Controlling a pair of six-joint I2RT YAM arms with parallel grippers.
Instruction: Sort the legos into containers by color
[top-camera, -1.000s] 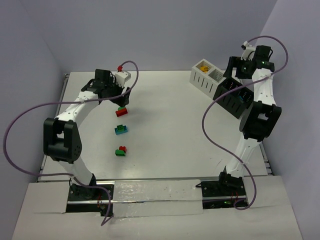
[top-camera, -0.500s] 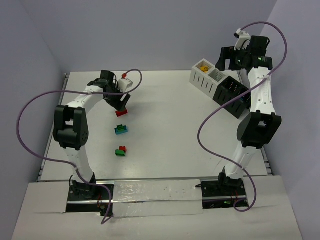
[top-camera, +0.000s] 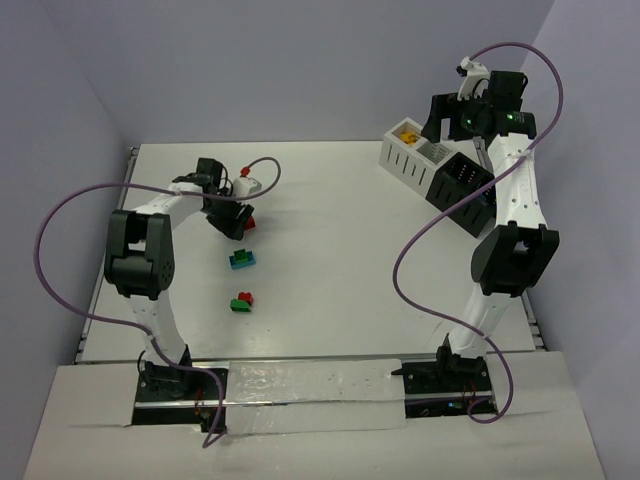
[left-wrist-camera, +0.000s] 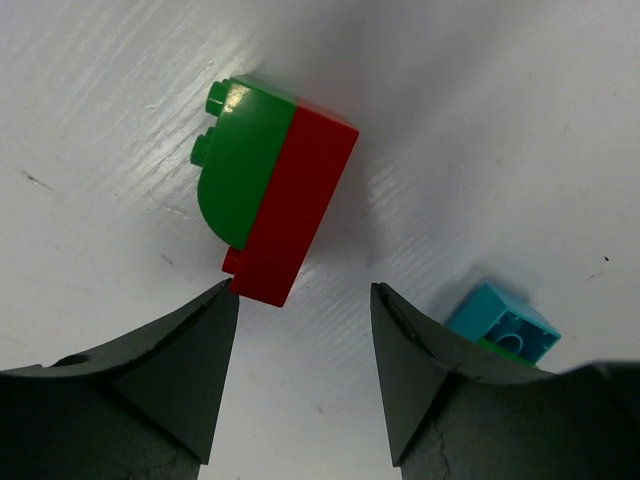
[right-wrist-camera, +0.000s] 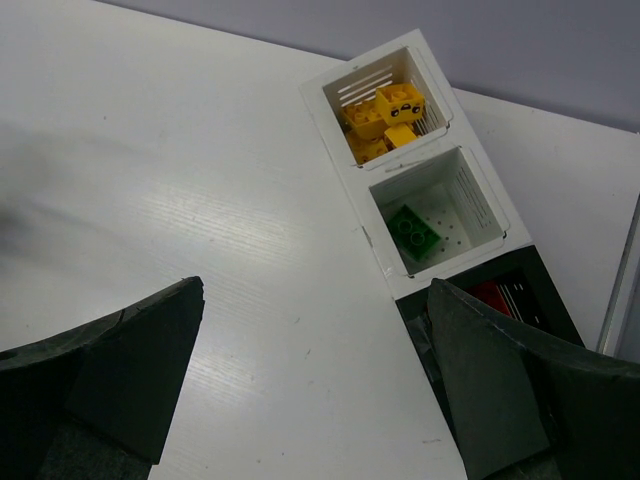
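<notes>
My left gripper (left-wrist-camera: 303, 290) hangs low over the table, open, with bare table between its fingers. A green and red pair of legos (left-wrist-camera: 275, 190) lies just ahead of it, its red corner at the left fingertip (left-wrist-camera: 222, 300). From above, that gripper (top-camera: 232, 215) covers most of this pair (top-camera: 249, 222). A teal and green pair (top-camera: 242, 259) and a green and red pair (top-camera: 241, 300) lie nearer the arms. The right gripper (right-wrist-camera: 315, 290) is open and empty, raised above the containers. One white bin (right-wrist-camera: 330, 85) holds yellow bricks (right-wrist-camera: 385, 110). Another white bin (right-wrist-camera: 495, 205) holds a green brick (right-wrist-camera: 412, 230).
Black bins (top-camera: 465, 185) continue the row toward the table's right edge, and one shows a red brick (right-wrist-camera: 495, 295). The teal brick (left-wrist-camera: 500, 322) sits close beside my left gripper's right finger. Purple cables loop over both sides of the table.
The left arm has come down and toward the red and green pair, its jaws narrowing. The right arm has risen and swung back from the black bins.
</notes>
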